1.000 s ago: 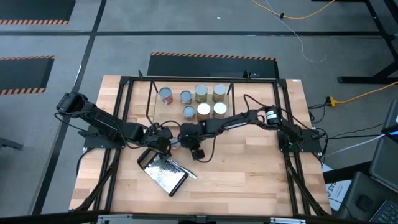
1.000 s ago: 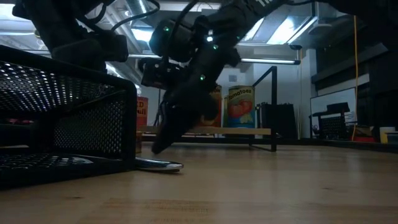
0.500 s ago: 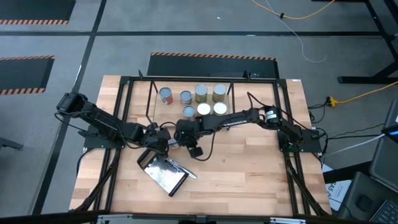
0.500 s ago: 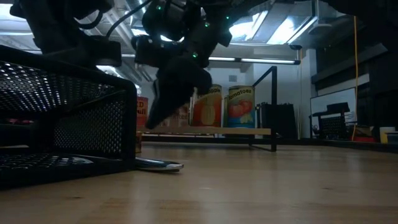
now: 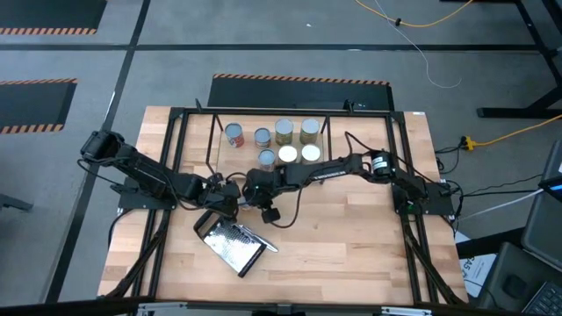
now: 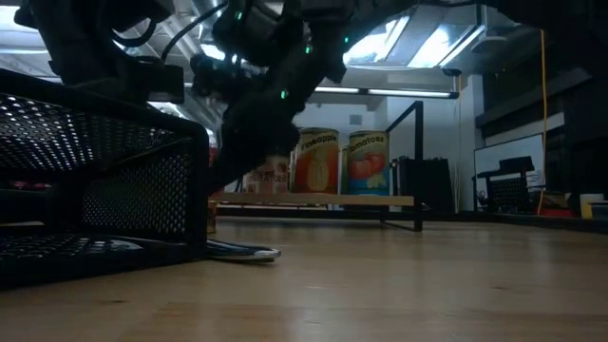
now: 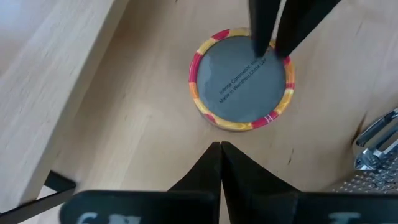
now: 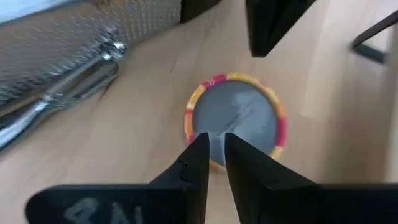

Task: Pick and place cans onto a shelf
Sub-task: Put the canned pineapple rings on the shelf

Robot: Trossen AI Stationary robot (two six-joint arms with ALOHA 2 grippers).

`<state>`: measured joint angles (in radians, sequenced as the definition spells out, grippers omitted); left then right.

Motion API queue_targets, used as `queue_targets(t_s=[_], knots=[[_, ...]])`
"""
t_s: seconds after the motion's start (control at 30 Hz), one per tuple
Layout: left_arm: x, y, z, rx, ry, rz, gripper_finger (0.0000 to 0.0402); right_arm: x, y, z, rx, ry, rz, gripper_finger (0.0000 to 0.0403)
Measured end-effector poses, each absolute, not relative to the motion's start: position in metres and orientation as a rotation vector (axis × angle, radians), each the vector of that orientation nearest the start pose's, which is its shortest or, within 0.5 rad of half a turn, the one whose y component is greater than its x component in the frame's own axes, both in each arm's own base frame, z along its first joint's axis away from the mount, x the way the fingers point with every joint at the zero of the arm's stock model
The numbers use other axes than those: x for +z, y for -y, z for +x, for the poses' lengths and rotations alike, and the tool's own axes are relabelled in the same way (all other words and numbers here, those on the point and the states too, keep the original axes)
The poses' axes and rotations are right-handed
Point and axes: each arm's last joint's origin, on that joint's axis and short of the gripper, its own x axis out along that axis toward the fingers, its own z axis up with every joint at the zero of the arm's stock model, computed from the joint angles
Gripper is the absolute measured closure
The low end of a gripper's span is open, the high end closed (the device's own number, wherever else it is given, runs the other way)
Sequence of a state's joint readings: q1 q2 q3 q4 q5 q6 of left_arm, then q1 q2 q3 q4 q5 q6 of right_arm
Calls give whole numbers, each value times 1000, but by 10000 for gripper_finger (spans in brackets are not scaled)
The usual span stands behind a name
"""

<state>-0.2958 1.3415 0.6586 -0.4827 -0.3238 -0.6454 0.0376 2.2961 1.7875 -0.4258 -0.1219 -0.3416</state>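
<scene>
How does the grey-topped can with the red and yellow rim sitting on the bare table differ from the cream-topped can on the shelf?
The grey-topped can with a red and yellow rim stands on the bare wooden table; the cream-topped can stands on the low black-rod shelf. The grey-topped can has both grippers, left and right, close over it; the cream-topped can has none. The grey-topped can stands alone; the cream-topped can has cans beside it. Both stand upright.

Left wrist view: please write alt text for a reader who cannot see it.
A can with a grey top and red-and-yellow rim stands on the wooden table, just beyond the left hand, whose fingers are shut. The right hand's dark fingers hang over the can's far edge.
</scene>
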Motion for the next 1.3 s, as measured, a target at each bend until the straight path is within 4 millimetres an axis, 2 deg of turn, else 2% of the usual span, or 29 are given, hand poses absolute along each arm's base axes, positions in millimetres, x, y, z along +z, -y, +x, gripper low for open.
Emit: queue_targets(t_s=[0.13,0.6,0.83,1.1,1.3], knots=[[165,57,219,373,-1039,-224,396,148,-22,491,310,-928,-274,345],[165,57,219,372,-1040,-223,400,146,-22,488,306,-964,-248,345],[165,57,218,371,-1041,-223,380,145,-24,488,309,-969,-249,345],[165,57,219,371,-1039,-223,362,151,-24,488,306,-939,-257,345],[165,57,219,372,-1032,-223,369,161,-25,487,304,-917,-259,345]])
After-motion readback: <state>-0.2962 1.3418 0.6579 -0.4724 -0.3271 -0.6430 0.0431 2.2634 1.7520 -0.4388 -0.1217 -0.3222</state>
